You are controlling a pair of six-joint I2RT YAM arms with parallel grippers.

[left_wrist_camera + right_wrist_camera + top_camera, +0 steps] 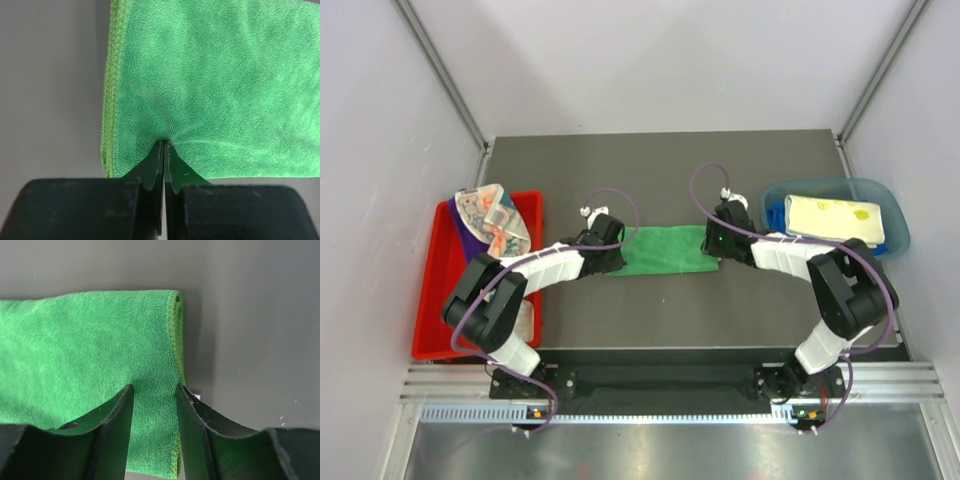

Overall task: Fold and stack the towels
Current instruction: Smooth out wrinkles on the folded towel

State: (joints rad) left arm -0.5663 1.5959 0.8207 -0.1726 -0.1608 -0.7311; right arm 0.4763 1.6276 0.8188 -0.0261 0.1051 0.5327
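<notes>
A green towel (665, 250) lies folded into a long strip on the dark table. My left gripper (620, 258) is at its left end. In the left wrist view the left gripper (164, 143) is shut on the green towel (215, 75), and the cloth puckers at the tips. My right gripper (710, 243) is at the towel's right end. In the right wrist view the right gripper (154, 389) stands open, with the green towel (85, 345) lying flat between its fingers by the stitched edge.
A red tray (430, 290) at the left holds a white towel with orange print (492, 218) over a purple towel (465, 232). A translucent blue bin (900, 225) at the right holds a pale yellow towel (835, 218) and a blue towel (777, 215).
</notes>
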